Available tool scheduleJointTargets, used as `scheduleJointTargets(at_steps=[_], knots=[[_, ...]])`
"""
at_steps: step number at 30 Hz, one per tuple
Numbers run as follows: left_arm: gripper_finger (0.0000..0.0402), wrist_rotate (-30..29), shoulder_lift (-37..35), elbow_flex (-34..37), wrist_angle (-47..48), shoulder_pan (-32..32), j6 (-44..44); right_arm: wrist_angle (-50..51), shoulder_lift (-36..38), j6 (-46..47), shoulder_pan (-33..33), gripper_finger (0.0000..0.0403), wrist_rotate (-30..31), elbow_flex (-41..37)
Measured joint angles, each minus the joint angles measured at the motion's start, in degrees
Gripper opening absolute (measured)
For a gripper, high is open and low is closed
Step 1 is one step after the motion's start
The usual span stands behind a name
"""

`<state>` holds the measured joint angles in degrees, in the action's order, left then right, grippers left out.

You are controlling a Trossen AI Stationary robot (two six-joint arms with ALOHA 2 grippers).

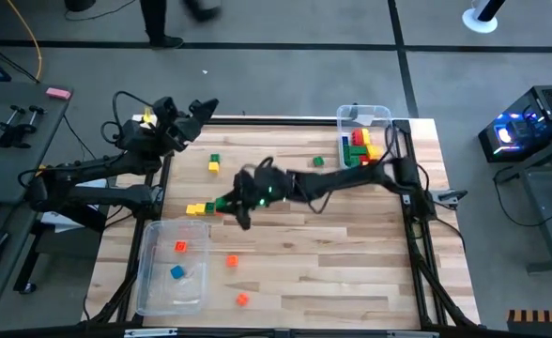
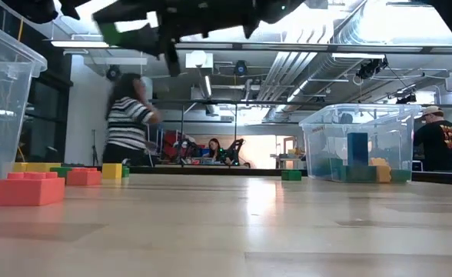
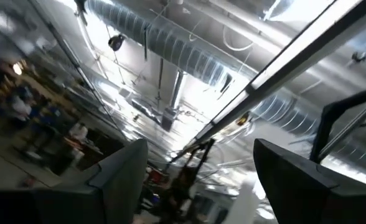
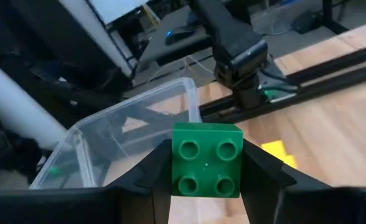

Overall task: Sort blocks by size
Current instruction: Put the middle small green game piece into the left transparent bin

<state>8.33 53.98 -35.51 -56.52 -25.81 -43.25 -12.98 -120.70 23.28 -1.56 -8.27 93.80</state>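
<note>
A small square green block [image 4: 206, 160], four studs facing the wrist camera, sits clamped between the two dark fingers of the right gripper [image 4: 206, 171], one finger pressed to each side of it. In the high view this block [image 1: 223, 203] is held above the table's left-centre, just at 3 o'clock from a short row of yellow and green blocks [image 1: 198, 209] lying on the wood. The right arm reaches from its base at the table's 3 o'clock edge across toward 9 o'clock, stretched long and low, its gripper [image 1: 231, 207] at the far end. A clear bin [image 1: 172, 266] at about 7 o'clock holds a red block [image 1: 180, 247] and a blue block [image 1: 176, 272]; two more orange-red blocks [image 1: 232, 261] lie on the wood just beside it. Another clear bin [image 1: 365, 116] at 1 o'clock holds a heap of longer blocks [image 1: 360, 147]. The left gripper [image 1: 204, 109] waits off the table's 11 o'clock corner, tilted upward, its fingers [image 3: 117, 171] spread apart with nothing between them.
</note>
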Motion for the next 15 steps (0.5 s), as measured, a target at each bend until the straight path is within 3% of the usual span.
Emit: scheduleJointTargets(at_steps=[4,7,15], knots=[[0.0277,-0.01,0.00,-0.01,0.07,0.06,-6.39,-6.60,-2.90,2.25,-3.32,0.0136,2.34,0.05],[0.0277,0.01,0.00,0.00,0.12,0.14,-10.27,-7.46,-5.88,1.62,-5.24,0.0136,3.70,4.35],[0.0277,0.01,0.00,0.00,0.10,0.12,-14.73,3.96,-21.56,-4.09,-6.73,0.0136,2.08,31.77]])
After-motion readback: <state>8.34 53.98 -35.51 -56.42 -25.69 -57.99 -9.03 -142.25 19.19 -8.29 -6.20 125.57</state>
